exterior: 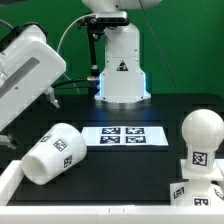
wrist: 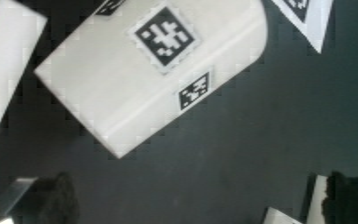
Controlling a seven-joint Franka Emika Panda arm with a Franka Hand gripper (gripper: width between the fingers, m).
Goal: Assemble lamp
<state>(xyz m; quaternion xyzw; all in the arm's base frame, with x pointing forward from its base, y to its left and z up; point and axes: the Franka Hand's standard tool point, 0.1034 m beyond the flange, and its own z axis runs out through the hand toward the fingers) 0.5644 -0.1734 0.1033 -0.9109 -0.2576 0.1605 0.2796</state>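
Note:
The lamp shade [exterior: 55, 152], a white tapered cup with square tags, lies on its side on the black table at the exterior view's left. In the wrist view it [wrist: 140, 70] fills the middle, well clear of my fingers. The round-headed bulb [exterior: 202, 135] stands upright on the angular base [exterior: 195, 192] at the exterior view's lower right. My gripper [wrist: 194, 200] is open and empty, hanging above the table near the shade. Its dark fingertips [wrist: 43, 195] show at both sides of the wrist view. In the exterior view the arm [exterior: 30, 65] reaches in from the upper left.
The marker board [exterior: 122, 134] lies flat in the middle of the table, and a corner of it shows in the wrist view [wrist: 304, 14]. The white robot pedestal [exterior: 122, 65] stands at the back. A white table rim [exterior: 15, 185] runs along the front left.

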